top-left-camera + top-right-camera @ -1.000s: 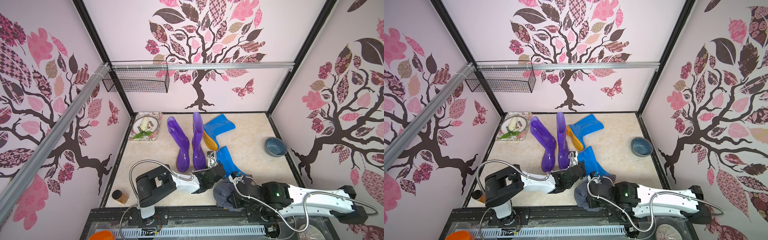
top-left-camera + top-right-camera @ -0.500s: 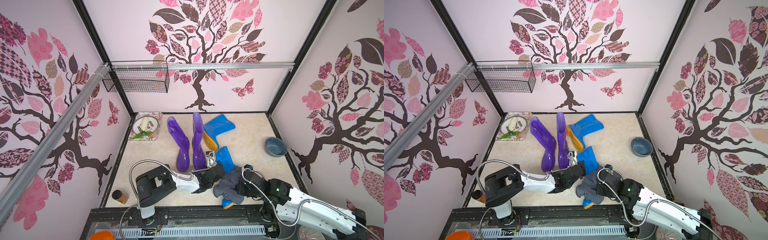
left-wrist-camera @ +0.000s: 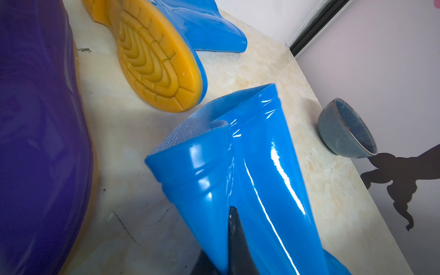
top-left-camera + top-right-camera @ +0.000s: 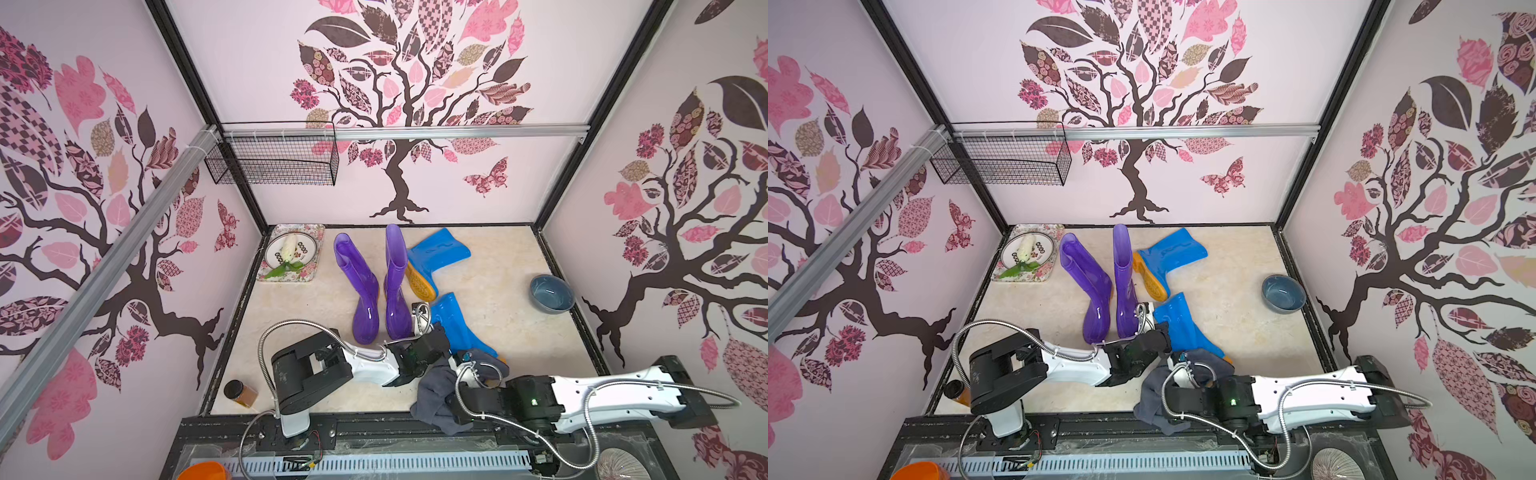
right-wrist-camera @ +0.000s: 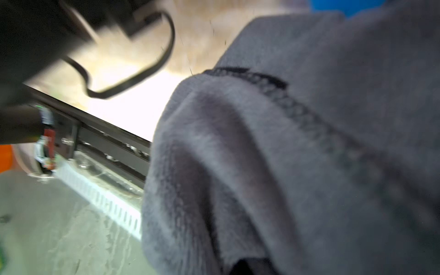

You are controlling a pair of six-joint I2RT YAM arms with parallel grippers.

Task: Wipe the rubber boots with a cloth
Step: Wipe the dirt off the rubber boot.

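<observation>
Two purple rubber boots (image 4: 362, 291) (image 4: 397, 286) stand upright mid-floor. One blue boot (image 4: 438, 253) lies at the back, its yellow sole (image 3: 152, 59) showing. A second blue boot (image 4: 459, 328) lies nearer, and my left gripper (image 3: 226, 240) is shut on its shaft wall. In both top views the grey-blue cloth (image 4: 432, 395) (image 4: 1152, 395) hangs bunched beside that boot's foot, at the floor's front edge. My right gripper (image 5: 250, 262) is shut on the cloth, whose folds fill the right wrist view and hide the fingers.
A floral tray (image 4: 309, 237) with a plate and a flower sits at the back left. A grey-blue bowl (image 4: 550, 293) is by the right wall. A small amber jar (image 4: 241, 392) stands front left. A wire basket (image 4: 274, 160) hangs on the back wall. The black front rail (image 4: 374, 428) runs under the cloth.
The right arm swung out, drawing the cloth across the near blue boot's foot, then came back to the front edge. The left arm has held still on the boot.
</observation>
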